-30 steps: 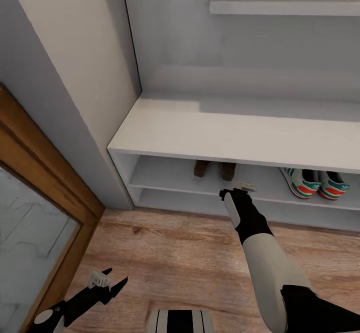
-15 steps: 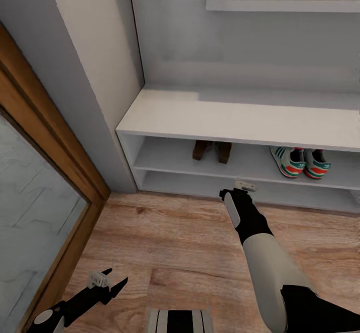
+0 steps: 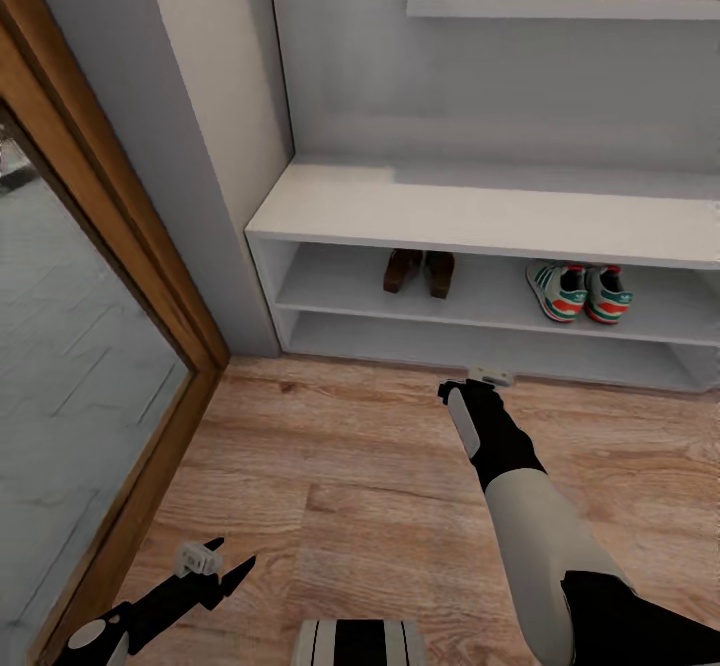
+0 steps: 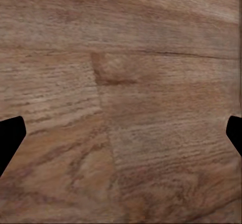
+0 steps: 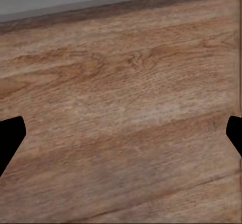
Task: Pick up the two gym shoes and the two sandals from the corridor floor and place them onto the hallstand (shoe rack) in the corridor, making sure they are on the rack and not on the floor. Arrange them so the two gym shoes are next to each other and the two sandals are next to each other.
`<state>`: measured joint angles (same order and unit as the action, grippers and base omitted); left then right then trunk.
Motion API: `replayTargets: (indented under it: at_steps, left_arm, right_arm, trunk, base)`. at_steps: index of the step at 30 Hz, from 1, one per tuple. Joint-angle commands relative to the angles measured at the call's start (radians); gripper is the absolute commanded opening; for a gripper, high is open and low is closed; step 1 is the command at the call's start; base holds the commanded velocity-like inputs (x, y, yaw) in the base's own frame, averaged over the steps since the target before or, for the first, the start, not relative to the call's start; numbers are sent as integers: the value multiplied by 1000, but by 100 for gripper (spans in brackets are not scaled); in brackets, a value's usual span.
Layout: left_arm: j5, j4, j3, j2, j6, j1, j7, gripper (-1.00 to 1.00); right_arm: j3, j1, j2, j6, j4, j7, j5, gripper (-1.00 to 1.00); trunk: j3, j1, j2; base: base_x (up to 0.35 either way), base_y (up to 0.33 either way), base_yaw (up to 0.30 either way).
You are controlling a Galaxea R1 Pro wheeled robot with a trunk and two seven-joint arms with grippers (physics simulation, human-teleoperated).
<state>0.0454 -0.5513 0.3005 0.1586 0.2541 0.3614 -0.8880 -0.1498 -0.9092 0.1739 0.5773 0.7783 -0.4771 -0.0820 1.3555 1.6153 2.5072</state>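
The two brown sandals point(image 3: 420, 272) stand side by side on the upper low shelf of the pale hallstand point(image 3: 480, 214). On the same shelf, further right, the two gym shoes point(image 3: 578, 293) sit next to each other with their red heels outward. My right gripper point(image 3: 488, 377) hangs over the corridor floor point(image 3: 330, 466) just in front of the rack's base. In the right wrist view it is open point(image 5: 121, 138) with nothing between its fingers. My left gripper point(image 3: 213, 566) is low at the near left, open point(image 4: 121, 138) above bare planks.
A wood-framed glass door point(image 3: 90, 346) runs along the left side. A grey wall post point(image 3: 200, 146) stands between it and the rack. A floating shelf point(image 3: 560, 8) hangs high on the rack's back wall. My base point(image 3: 360, 643) shows at the bottom edge.
The whole view has shifted: the rack now sits higher and farther off, with more floor and door showing, so the camera has moved. Both arms hold the same pose.
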Motion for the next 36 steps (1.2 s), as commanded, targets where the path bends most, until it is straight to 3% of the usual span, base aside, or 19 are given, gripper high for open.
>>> replayTargets:
  at_steps: [1, 9, 18, 19, 20, 29, 33, 34, 36]
  left_arm:
    - [5, 0, 5, 0, 4, 1, -5, 100]
    - [4, 2, 5, 0, 4, 1, -5, 100]
    - [4, 1, 5, 1, 6, 1, -7, 100]
    - [4, 0, 5, 1, 6, 1, -7, 100]
    - [4, 0, 5, 1, 6, 1, -6, 100]
    - [4, -1, 6, 1, 6, 1, -6, 100]
    - [4, -1, 5, 1, 5, 1, -6, 100]
    - [4, -1, 5, 1, 6, 1, -6, 100]
    - [4, -1, 5, 1, 7, 1, -6, 100]
  right_arm:
    - [-1, 0, 1, 1, 1, -6, -9, 100]
    - [0, 3, 1, -3, -48, -3, -5, 100]
    - [2, 4, 1, -6, -110, -3, -4, 100]
    - [2, 4, 1, -15, -169, -4, -3, 100]
    - [2, 15, 1, -104, -252, -3, -2, 100]
    - [3, 29, 1, -227, -329, -4, 7, 100]
    - [3, 36, 1, -294, -417, -3, 50, 100]
    - [3, 39, 1, -380, -482, -3, 91, 100]
    - [3, 43, 1, -458, -541, -2, 124, 100]
  trunk:
    - [1, -1, 0]
    - [1, -1, 0]
    - [1, -1, 0]
    - [1, -1, 0]
    - [1, -1, 0]
    - [1, -1, 0]
    - [1, -1, 0]
    - [1, -1, 0]
    - [1, -1, 0]
  base:
    - [-336, 0, 0]
    - [-310, 0, 0]
    - [-81, 0, 0]
    - [-9, 0, 0]
    - [-2, 0, 0]
    - [0, 0, 0]
    - [0, 0, 0]
    - [0, 0, 0]
    - [0, 0, 0]
